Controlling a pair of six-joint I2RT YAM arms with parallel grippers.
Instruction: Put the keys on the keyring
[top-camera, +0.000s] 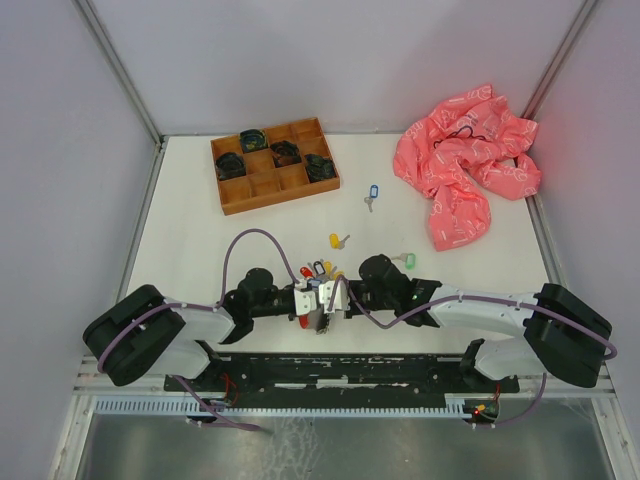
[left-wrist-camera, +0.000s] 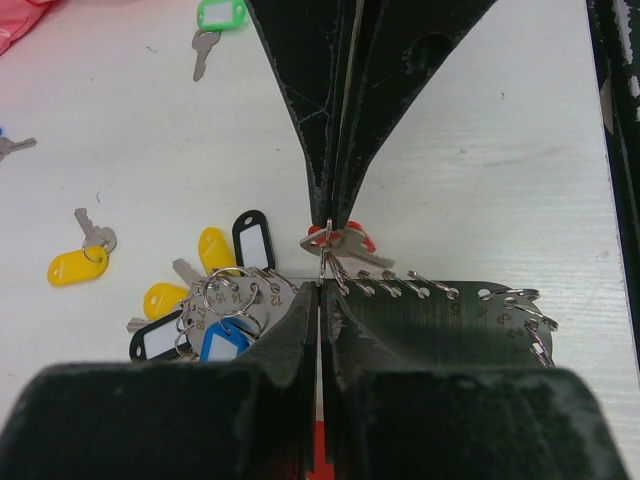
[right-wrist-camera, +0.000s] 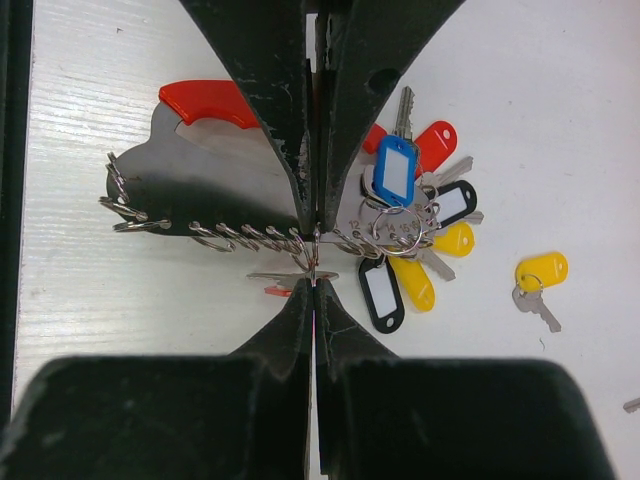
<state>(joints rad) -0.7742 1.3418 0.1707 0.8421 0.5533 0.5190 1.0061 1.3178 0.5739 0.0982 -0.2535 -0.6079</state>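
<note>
The keyring (left-wrist-camera: 440, 320) is a dark metal plate with a row of small rings along its edge and a red loop (right-wrist-camera: 205, 100). Several tagged keys (right-wrist-camera: 400, 225) hang bunched at one end. My left gripper (left-wrist-camera: 320, 290) is shut on the plate's ringed edge. Facing it tip to tip, my right gripper (right-wrist-camera: 315, 280) is shut on the little ring of a red-tagged key (right-wrist-camera: 285, 277) lying against that edge. Both grippers meet low in the top view, left (top-camera: 313, 292) and right (top-camera: 329, 292). Loose keys lie apart: yellow tag (top-camera: 337, 240), green tag (top-camera: 405, 260), blue tag (top-camera: 373, 192).
A wooden compartment tray (top-camera: 275, 165) holding dark coiled items stands at the back left. A crumpled pink bag (top-camera: 465, 165) lies at the back right. Grey walls close in both sides, and a black rail (top-camera: 340, 370) runs along the near edge.
</note>
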